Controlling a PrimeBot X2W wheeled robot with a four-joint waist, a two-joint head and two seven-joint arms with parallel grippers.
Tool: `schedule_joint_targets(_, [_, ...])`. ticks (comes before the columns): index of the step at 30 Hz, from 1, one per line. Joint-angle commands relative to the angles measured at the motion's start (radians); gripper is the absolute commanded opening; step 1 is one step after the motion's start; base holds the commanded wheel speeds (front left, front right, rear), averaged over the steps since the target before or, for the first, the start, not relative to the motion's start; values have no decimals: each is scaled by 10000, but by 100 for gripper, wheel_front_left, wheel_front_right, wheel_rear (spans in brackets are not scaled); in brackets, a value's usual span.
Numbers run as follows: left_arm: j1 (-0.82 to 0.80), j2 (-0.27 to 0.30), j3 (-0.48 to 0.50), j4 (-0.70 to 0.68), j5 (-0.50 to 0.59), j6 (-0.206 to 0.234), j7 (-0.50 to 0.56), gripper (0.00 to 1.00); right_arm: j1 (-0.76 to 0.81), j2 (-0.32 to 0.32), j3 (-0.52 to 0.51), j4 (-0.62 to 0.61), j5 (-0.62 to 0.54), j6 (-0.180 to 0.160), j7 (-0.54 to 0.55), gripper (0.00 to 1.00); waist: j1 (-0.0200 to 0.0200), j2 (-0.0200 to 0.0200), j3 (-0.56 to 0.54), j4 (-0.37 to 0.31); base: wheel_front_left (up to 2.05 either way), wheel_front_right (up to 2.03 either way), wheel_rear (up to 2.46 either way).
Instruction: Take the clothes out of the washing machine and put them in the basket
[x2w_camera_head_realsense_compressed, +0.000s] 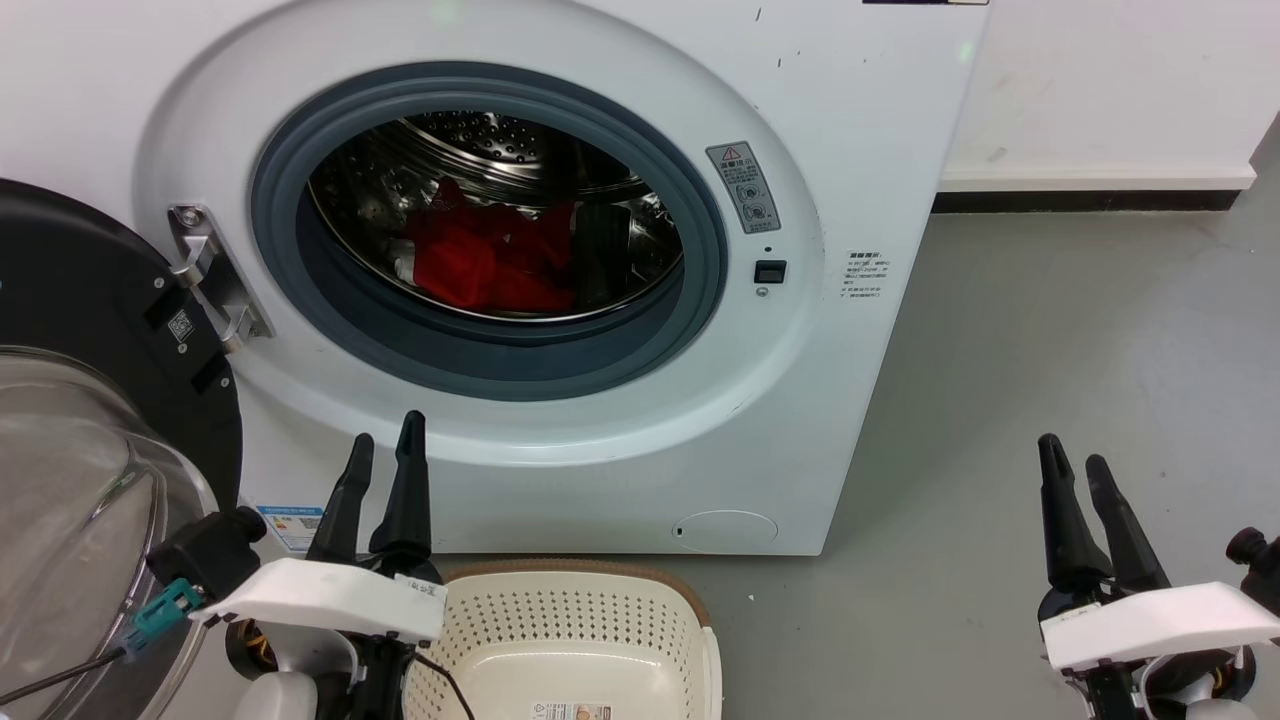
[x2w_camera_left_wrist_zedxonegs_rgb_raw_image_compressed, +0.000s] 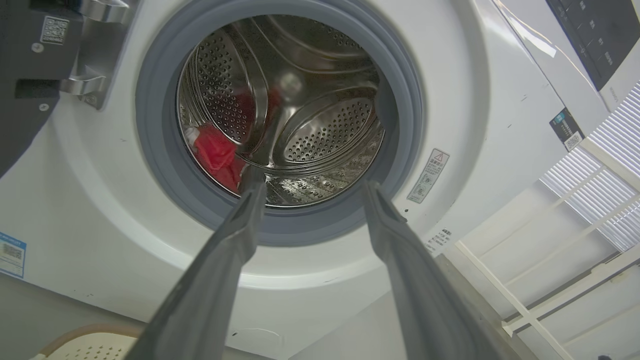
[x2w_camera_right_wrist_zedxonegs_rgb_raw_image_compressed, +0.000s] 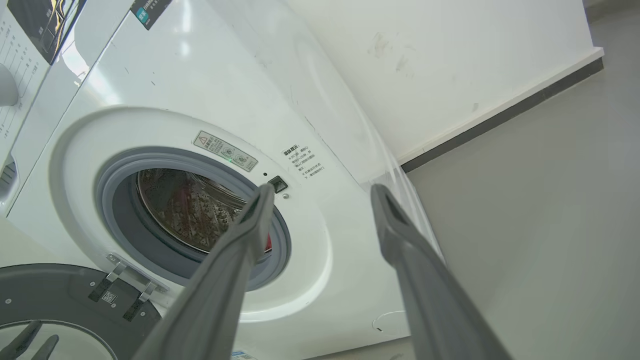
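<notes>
Nearest, the cream-white perforated plastic basket (x2w_camera_head_realsense_compressed: 575, 610) sits on the floor (x2w_camera_head_realsense_compressed: 1000, 350) just before the white front-loading washing machine (x2w_camera_head_realsense_compressed: 850, 150), likely so lifted garments drop straight in. Beside its rim the left hand (x2w_camera_head_realsense_compressed: 387, 432) points up at the grey-rimmed porthole (x2w_camera_head_realsense_compressed: 705, 290), parted and empty; the right hand (x2w_camera_head_realsense_compressed: 1071, 452), well aside, stands likewise. The black-framed glass door (x2w_camera_head_realsense_compressed: 90, 300) is swung wide. Deep in the steel drum (x2w_camera_head_realsense_compressed: 500, 140) lie the bright red fabric clothes (x2w_camera_head_realsense_compressed: 480, 265), perhaps several pieces.
</notes>
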Motion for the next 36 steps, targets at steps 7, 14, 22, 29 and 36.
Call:
schedule_joint_targets(7, [-279,171,-221,-44,1162,99,-259,100,105,-6,5,-426,-1224,1,-59,100,0,0,-9,9,0,0,0])
schedule_joint_targets(14, [-327,301,-401,58,2055,216,-463,100,200,-4,48,-665,-2178,1,-56,100,0,0,6,14,0,0,0])
schedule_joint_targets(22, [-374,484,-568,175,2963,391,-661,100,341,-3,-4,-884,-3128,1,-17,100,0,0,22,30,0,0,0])
schedule_joint_targets(29, [-428,607,-725,303,3708,571,-835,100,424,-1,-21,-1042,-3908,0,-2,100,0,0,12,39,0,0,0])
schedule_joint_targets(36, [-506,692,-874,389,4339,711,-1006,100,521,0,-42,-1165,-4682,0,-13,100,0,0,17,67,0,0,0])
